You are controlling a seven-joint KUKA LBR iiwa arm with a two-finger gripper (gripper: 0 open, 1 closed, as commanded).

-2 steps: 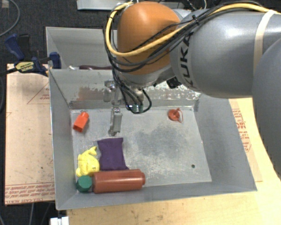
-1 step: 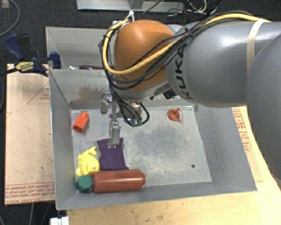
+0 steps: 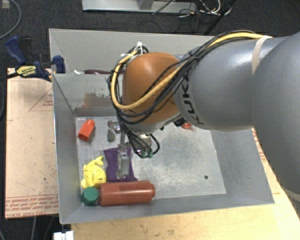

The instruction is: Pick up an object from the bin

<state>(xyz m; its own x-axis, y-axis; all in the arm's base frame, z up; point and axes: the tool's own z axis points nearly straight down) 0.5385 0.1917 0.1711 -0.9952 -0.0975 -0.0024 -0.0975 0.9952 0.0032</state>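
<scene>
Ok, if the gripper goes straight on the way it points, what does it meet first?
Probably the purple piece, which lies right beneath the gripper beside the yellow toy; the gap between them is unclear, so it may already be touching.

Back left: orange block point(image 3: 86, 129). Front left: yellow toy point(image 3: 93, 174), green cap point(image 3: 90, 196), red-brown cylinder point(image 3: 126, 192).

In the bin point(image 3: 190, 171), a cap point(image 3: 90, 197) touches the cylinder's point(image 3: 127, 193) left end; a sheet point(image 3: 111, 160), toy point(image 3: 92, 173) and block point(image 3: 86, 129) lie behind the cylinder.
</scene>
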